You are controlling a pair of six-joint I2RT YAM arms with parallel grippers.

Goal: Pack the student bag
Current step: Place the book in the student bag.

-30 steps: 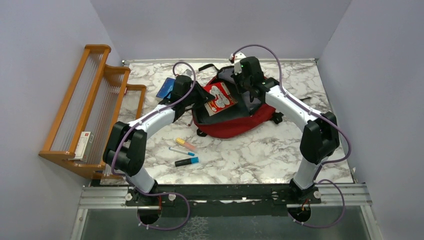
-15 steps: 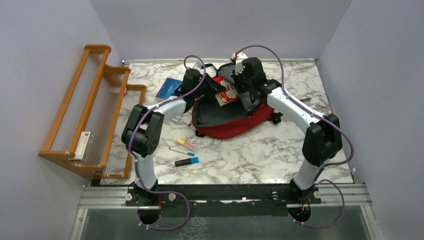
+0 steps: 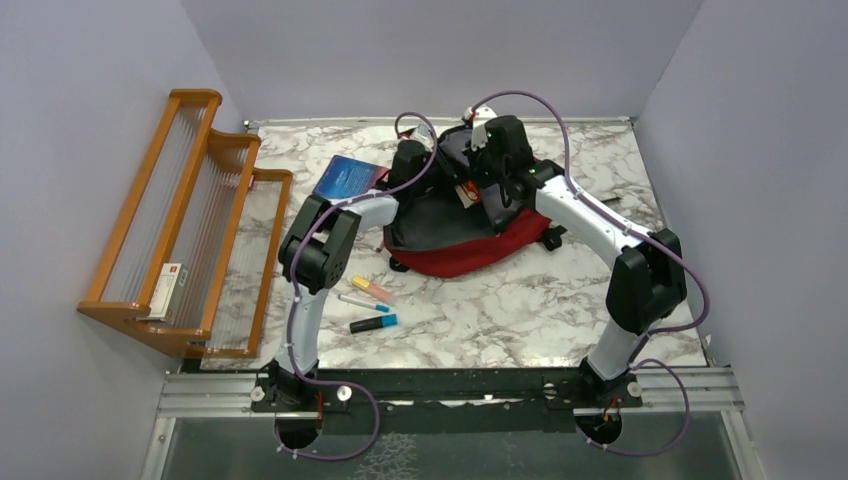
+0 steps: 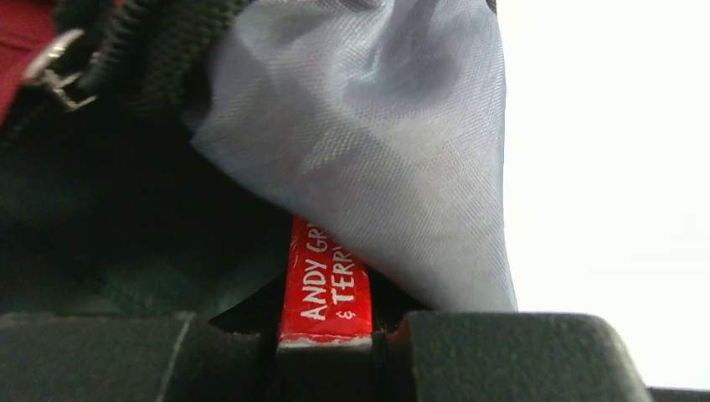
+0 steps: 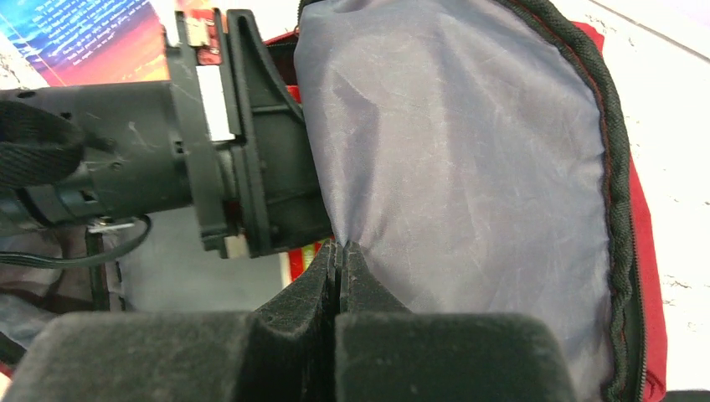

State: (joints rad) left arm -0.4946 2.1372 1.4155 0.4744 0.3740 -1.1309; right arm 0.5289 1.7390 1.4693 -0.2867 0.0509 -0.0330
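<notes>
The top external camera looks down from above and behind the arm bases [image 3: 292,385], far enough to frame the whole table [image 3: 560,300] and the student bag [image 3: 470,258]. The left wrist camera sits very close, facing along the left gripper [image 4: 325,345] at a red book spine [image 4: 326,289] and the bag's grey lining [image 4: 377,126]. The right wrist camera, also close, faces past the right gripper [image 5: 336,266] at that same lining.

Robot lab booth: bare lilac walls [image 3: 430,50], marble tabletop [image 3: 520,310], bolted arms [image 3: 590,215]
</notes>
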